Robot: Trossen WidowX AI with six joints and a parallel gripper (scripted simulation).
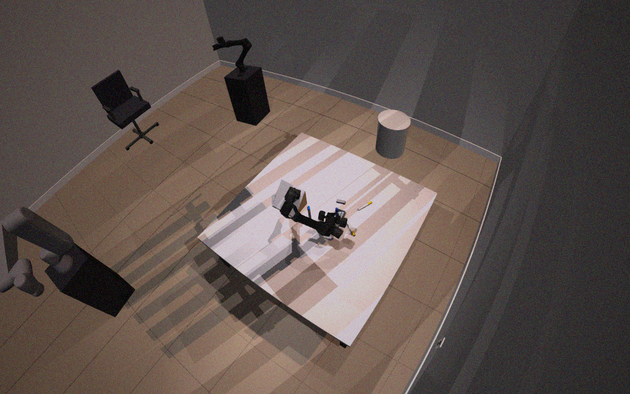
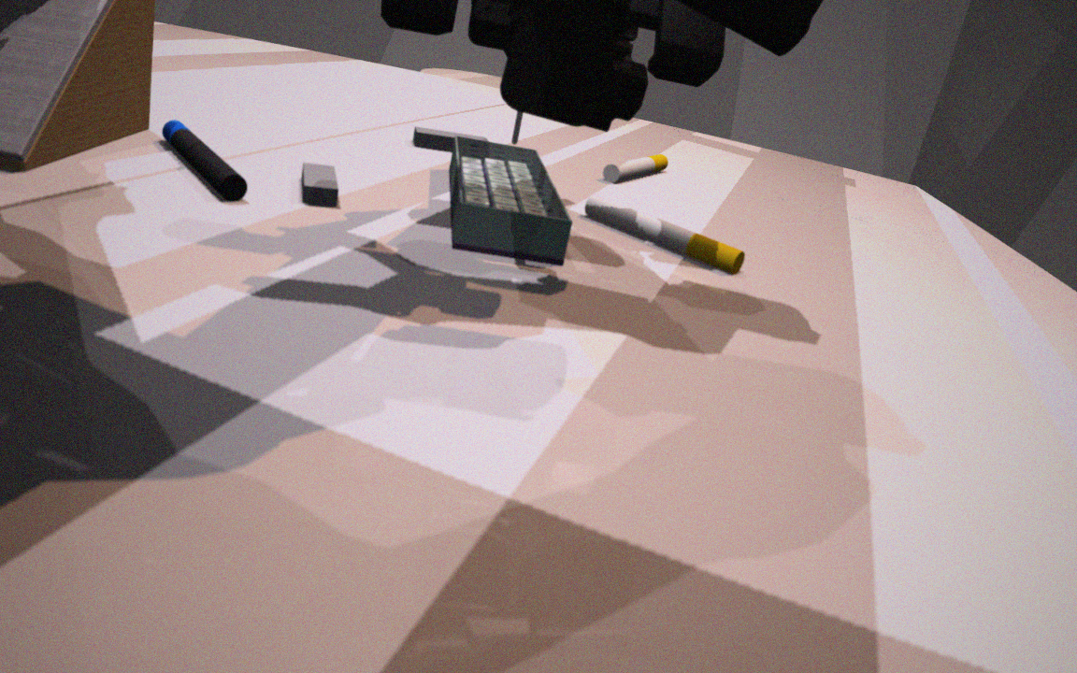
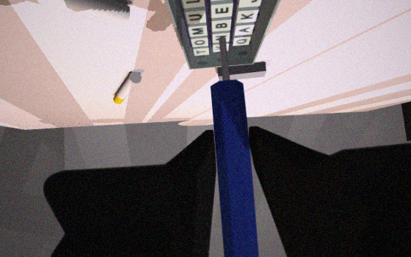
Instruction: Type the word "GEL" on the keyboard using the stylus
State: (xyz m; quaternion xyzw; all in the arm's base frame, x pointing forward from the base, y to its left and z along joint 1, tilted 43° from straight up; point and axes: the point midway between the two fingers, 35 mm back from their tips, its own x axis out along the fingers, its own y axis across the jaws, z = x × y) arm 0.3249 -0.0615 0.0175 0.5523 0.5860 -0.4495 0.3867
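My gripper [image 3: 231, 136] [image 2: 569, 79] [image 1: 338, 221] is shut on the blue stylus [image 3: 231, 150], which runs between the black fingers. The stylus's thin grey tip [image 3: 222, 48] [image 2: 515, 128] points at the end row of the small dark keyboard [image 2: 509, 219] [image 3: 198, 63], over the key just below B in the middle column. In the exterior view the tip hangs a little above the keyboard's far end. The letter keys U, E, K, M, B, A and Q show in the wrist view. The keyboard lies flat on the desk [image 2: 944, 435] [image 1: 380, 274].
A black marker with a blue cap [image 2: 203, 160], a grey block [image 2: 320, 184], a flat grey bar [image 2: 440, 138] [image 3: 248, 68], and two white markers with yellow caps [image 2: 667, 236] [image 2: 636, 167] [image 3: 124, 89] lie around the keyboard. A wooden wedge stand [image 2: 99, 83] is at the far left.
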